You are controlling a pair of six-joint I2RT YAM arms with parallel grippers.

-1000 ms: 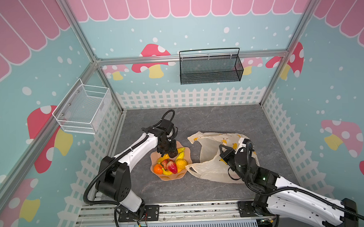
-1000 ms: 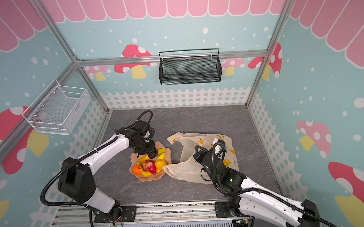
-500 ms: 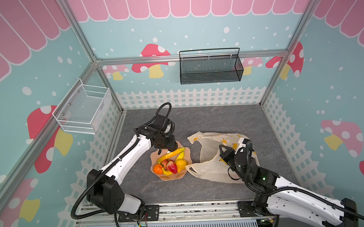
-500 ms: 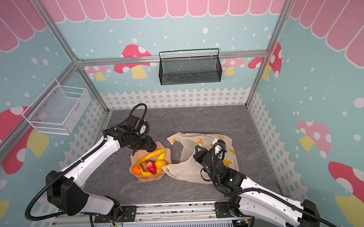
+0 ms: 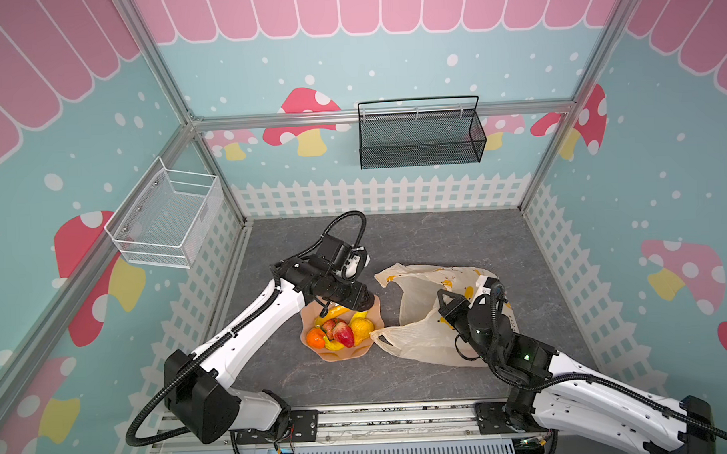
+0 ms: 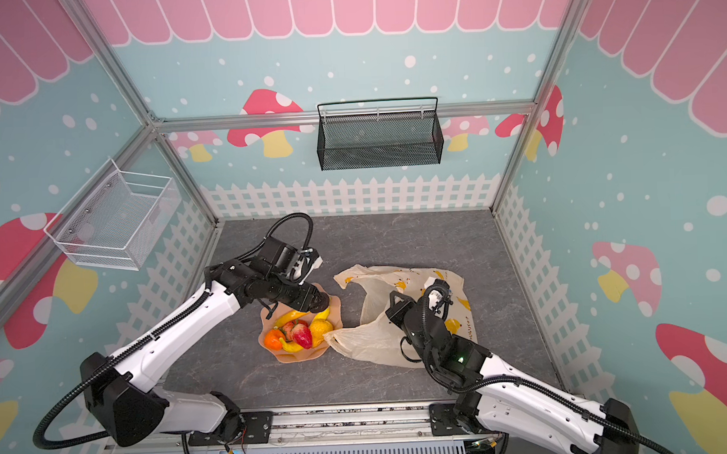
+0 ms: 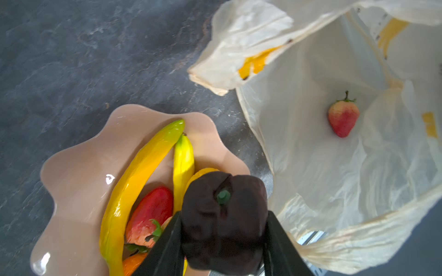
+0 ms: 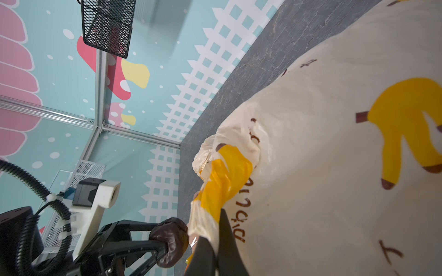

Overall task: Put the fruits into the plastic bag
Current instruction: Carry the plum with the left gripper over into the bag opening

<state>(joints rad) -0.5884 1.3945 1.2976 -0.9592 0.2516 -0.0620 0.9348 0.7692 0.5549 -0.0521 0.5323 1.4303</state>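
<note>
With the left gripper partly closed and gripping the dark brown fruit above the rim of the plate, I am aiming to clear the lip of the plastic bag, which the tightly closed right gripper is pinching up, releasing low near the strawberry inside.

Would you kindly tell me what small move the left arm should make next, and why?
Probably carry the dark brown fruit sideways over the plastic bag's mouth. The left gripper grips it above the plate, the right gripper pinches the bag's rim open, and one strawberry lies inside.
</note>
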